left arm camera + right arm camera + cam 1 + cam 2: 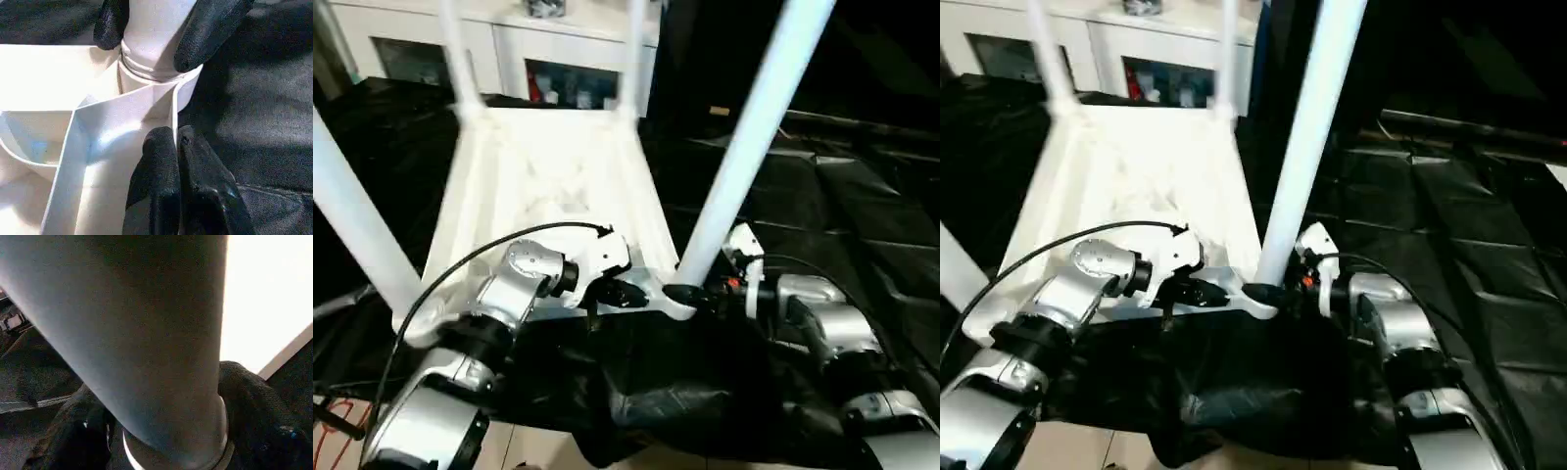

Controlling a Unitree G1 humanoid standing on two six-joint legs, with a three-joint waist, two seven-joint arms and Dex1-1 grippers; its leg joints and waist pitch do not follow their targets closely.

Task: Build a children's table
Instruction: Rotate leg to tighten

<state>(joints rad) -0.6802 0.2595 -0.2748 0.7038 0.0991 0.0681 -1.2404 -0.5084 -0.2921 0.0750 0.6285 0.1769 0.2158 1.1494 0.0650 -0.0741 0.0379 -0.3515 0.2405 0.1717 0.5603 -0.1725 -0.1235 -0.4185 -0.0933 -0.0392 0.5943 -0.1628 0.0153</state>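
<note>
Head view, upturned tabletop (548, 186) on black-draped table (862, 206), white cabinets (538, 59) behind, left tool (171, 147) together, right tool (161, 450) clamped on leg (744, 147).

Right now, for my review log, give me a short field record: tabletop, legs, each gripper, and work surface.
tabletop: white tabletop lying upside down, ribbed underside up
legs: four white legs standing up from the corner sockets; near right leg seated in its socket
left gripper: left gripper shut, pinching a thin rib of the tabletop close to that socket
right gripper: right gripper with its fingers around the base of the near right leg
work surface: black-draped table
</note>
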